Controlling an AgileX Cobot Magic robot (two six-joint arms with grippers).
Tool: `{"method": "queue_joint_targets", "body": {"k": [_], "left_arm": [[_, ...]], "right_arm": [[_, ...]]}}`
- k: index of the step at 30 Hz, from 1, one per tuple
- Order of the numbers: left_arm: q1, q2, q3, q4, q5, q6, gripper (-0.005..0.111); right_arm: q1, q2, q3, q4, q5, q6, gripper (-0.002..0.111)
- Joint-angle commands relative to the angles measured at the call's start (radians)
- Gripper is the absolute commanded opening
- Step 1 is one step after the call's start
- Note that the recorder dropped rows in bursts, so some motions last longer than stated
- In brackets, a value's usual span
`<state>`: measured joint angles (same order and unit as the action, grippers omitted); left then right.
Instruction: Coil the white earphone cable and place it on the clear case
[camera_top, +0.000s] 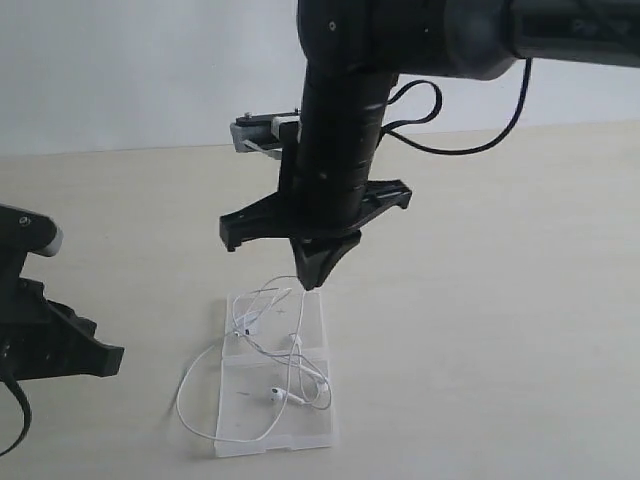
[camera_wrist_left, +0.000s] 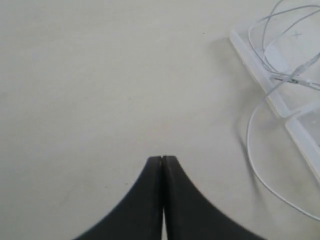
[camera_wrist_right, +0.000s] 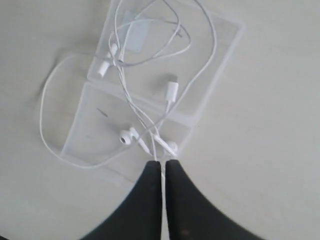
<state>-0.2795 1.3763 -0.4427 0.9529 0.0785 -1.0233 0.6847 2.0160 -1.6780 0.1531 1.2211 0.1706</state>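
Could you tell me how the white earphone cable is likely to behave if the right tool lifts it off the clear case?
Probably floppy: the white earphone cable lies in loose, irregular loops across the clear case. Likely very light, being so thin. Lifted by the right tool, its loops and earbuds would probably dangle and might snag where strands cross.

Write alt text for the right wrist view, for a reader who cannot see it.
The right claw is closing well above a strand of the white earphone cable beside the edge of the open clear case. The rest lies loosely tangled over both halves, with one loop spilling onto the pale table.
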Motion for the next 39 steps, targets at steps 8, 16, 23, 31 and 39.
{"method": "queue_joint_targets", "body": {"k": [8, 16, 23, 31, 39], "left_arm": [[0.284, -0.004, 0.005, -0.065, -0.290, 0.016, 0.000], [0.401, -0.004, 0.032, -0.150, -0.331, 0.056, 0.000], [0.401, -0.004, 0.032, -0.143, -0.331, 0.056, 0.000], [0.401, -0.004, 0.032, -0.141, -0.331, 0.056, 0.000], [0.401, -0.004, 0.032, -0.141, -0.333, 0.056, 0.000]], "right_arm": [[0.001, -0.438, 0.324, -0.066, -0.266, -0.163, 0.000], [0.001, -0.726, 0.495, -0.055, -0.352, -0.171, 0.000], [0.001, -0.829, 0.495, -0.055, -0.355, -0.171, 0.000], [0.001, -0.853, 0.495, -0.055, -0.353, -0.171, 0.000], [-0.009, -0.951, 0.501, -0.137, -0.510, -0.177, 0.000]]}}
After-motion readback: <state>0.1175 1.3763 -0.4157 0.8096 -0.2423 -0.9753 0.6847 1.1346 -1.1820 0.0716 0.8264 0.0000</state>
